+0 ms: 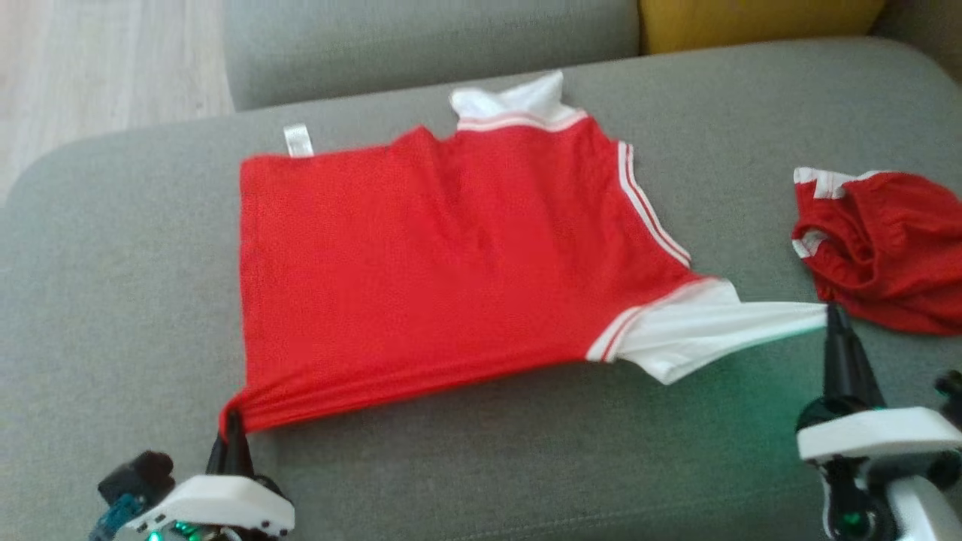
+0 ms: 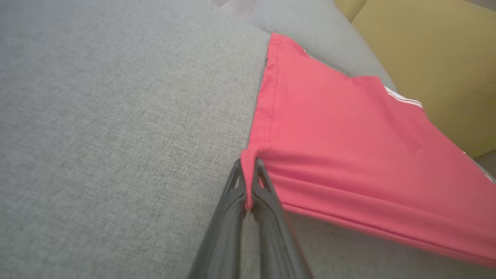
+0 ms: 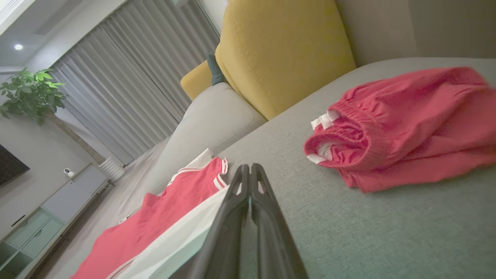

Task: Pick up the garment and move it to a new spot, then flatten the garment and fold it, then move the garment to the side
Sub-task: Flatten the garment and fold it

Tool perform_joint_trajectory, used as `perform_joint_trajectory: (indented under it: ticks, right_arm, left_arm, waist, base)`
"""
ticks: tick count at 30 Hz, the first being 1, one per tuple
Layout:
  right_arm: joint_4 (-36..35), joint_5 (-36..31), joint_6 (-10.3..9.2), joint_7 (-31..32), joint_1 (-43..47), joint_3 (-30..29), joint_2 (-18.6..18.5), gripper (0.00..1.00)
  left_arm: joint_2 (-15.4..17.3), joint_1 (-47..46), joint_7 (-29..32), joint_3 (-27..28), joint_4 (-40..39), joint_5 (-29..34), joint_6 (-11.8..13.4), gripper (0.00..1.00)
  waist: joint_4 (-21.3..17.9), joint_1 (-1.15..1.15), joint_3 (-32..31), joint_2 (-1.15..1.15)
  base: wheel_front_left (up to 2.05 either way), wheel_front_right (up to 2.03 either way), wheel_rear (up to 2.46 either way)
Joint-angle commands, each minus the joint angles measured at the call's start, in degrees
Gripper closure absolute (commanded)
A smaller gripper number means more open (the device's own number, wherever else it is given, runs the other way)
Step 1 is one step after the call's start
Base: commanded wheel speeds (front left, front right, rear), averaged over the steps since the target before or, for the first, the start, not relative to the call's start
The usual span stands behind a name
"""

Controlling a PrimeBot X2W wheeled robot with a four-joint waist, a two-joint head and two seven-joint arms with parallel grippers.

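Observation:
The garment (image 1: 451, 263) lies spread flat on the grey sofa seat (image 1: 113, 300), pulled taut along its near edge. It is bright red with white panels edged in thin stripes, and a small white tag (image 1: 298, 140) sticks out at its far edge. My left gripper (image 1: 234, 424) is shut on its near left red corner, seen close in the left wrist view (image 2: 248, 170) with cloth (image 2: 348, 147) pinched between the fingers. My right gripper (image 1: 833, 312) is shut on the tip of the white panel at the right (image 3: 246, 170), where the white cloth (image 3: 174, 240) runs up to the fingers.
A second red piece of clothing (image 1: 887, 248) lies crumpled at the right, just beyond my right gripper, its elastic band showing (image 3: 407, 124). A yellow cushion (image 1: 751, 22) leans against the sofa back (image 1: 428, 37). Wooden floor (image 1: 98, 60) shows past the seat's far left edge.

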Motion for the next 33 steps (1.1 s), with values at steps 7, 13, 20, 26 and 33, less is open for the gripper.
perform_joint_trajectory:
  ticks: [7,13,20,26,33]
  right_arm:
    - [-7.46,-2.98,0.37,3.67,-3.40,-2.23,0.33,1.00]
    - [-4.32,-5.05,0.37,4.39,-10.45,-2.35,1.29,1.00]
    - [5.13,-7.62,0.37,3.33,-22.52,-1.77,0.99,1.00]
    - [14.42,-10.12,0.37,1.17,-30.44,-0.27,0.40,1.00]
    - [22.37,-11.02,0.37,-1.96,-35.18,1.05,1.09,0.00]
  left_arm:
    - [1.82,-3.84,-0.36,-1.58,-9.39,1.64,2.40,1.00]
    - [1.82,-10.09,-0.36,-4.66,-6.72,2.55,1.73,1.00]
    - [1.82,-19.92,-0.36,-8.16,1.06,2.76,0.88,1.00]
    - [1.82,-26.74,-0.36,-9.76,6.05,2.71,1.24,1.00]
    - [1.82,-29.84,-0.36,-10.18,7.34,2.61,2.07,0.00]
  waist:
    - [2.93,0.00,2.55,0.00]
    - [4.68,0.00,6.16,0.00]
    - [6.07,0.00,11.12,0.00]
    - [7.01,0.00,14.06,0.00]
    - [7.54,0.00,15.51,0.00]
  base:
    - [0.00,0.00,0.00]
    - [0.00,0.00,0.00]
    - [0.00,0.00,0.00]
    - [0.00,0.00,0.00]
    - [0.00,0.00,0.00]
